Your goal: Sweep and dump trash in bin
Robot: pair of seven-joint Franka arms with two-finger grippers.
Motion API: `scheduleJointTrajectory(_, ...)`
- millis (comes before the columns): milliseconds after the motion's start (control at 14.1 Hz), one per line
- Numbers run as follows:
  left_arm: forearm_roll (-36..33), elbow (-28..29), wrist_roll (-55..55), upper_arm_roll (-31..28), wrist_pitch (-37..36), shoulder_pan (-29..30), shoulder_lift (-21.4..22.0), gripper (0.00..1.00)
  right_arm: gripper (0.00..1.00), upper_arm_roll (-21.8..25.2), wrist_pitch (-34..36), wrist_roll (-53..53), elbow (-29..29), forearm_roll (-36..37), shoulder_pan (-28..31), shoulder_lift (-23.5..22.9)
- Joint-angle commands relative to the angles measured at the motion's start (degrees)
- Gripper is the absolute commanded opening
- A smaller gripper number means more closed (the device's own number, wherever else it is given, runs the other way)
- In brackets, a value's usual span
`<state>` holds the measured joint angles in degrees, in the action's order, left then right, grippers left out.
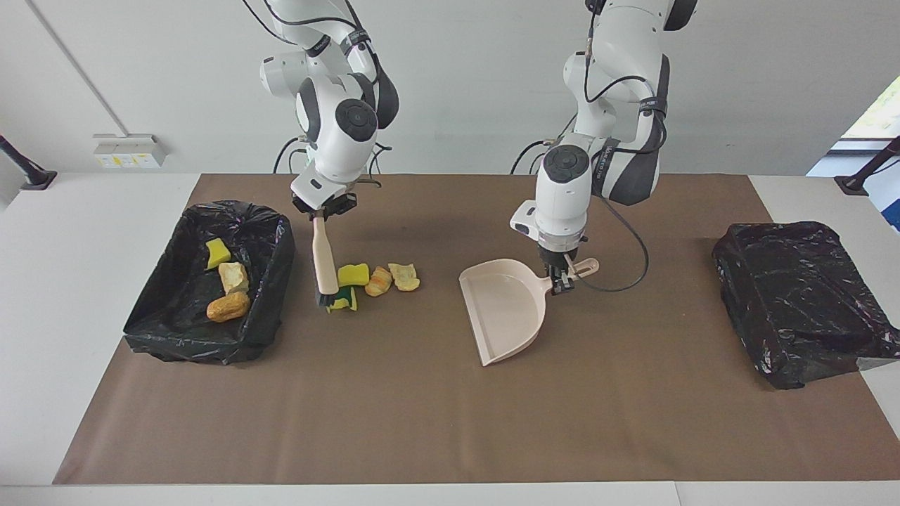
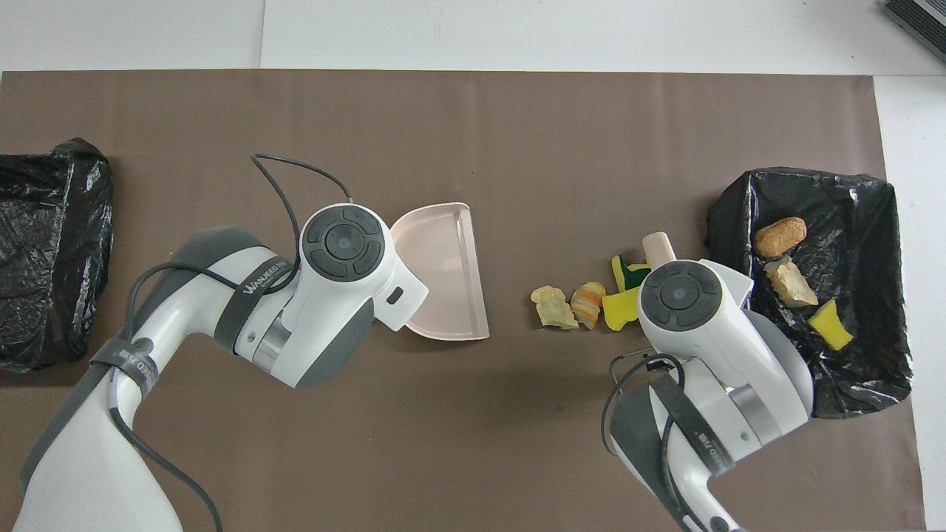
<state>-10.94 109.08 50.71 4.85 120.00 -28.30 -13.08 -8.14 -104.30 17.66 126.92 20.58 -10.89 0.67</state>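
My right gripper [image 1: 322, 211] is shut on the top of the beige-handled brush [image 1: 324, 260]. The brush's dark bristles touch a yellow-and-green sponge [image 1: 344, 301]. A yellow sponge [image 1: 353, 274], an orange bread lump [image 1: 378, 281] and a pale yellow piece [image 1: 405, 276] lie in a row beside it, also seen overhead [image 2: 589, 303]. Three more trash pieces [image 1: 228, 306] lie in the black-lined bin [image 1: 278, 260]. My left gripper [image 1: 560, 281] is shut on the handle of the pale pink dustpan [image 1: 503, 309]. The dustpan's mouth faces the trash, a gap away.
A second black-bagged bin [image 1: 794, 302] stands at the left arm's end of the table. The brown mat [image 1: 422, 422] covers the table. In the overhead view both wrists hide the grippers; the brush handle [image 2: 656, 247] shows next to the bin [image 2: 728, 214].
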Motion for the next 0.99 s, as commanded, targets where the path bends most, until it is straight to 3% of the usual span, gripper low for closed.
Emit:
scheduleJointTrajectory(0, -0.92, 3.33, -0.69, -0.71, -2.13, -3.68, 3.59, 0.00, 0.00, -1.18, -1.52, 1.24, 2.09, 1.05, 1.49, 0.47)
scheduleJointTrajectory(142, -0.75, 5.08, -2.53, -0.63, -2.49, -3.95, 4.64, 0.00, 0.00, -1.18, -3.18, 0.19, 3.42, -2.18, 1.58, -0.05)
scheduleJointTrajectory(497, -0.75, 9.40, -7.45, -0.63, -1.88, -5.18, 7.02, 0.00, 0.00, -1.27, -4.07, -8.07, 3.07, -20.01, -1.32, -0.41)
scheduleJointTrajectory(923, -0.75, 12.64, -10.89, -0.71, -1.70, -7.91, 9.39, 0.00, 0.00, -1.35, -6.00, -7.91, 1.04, -41.02, -4.83, -1.55)
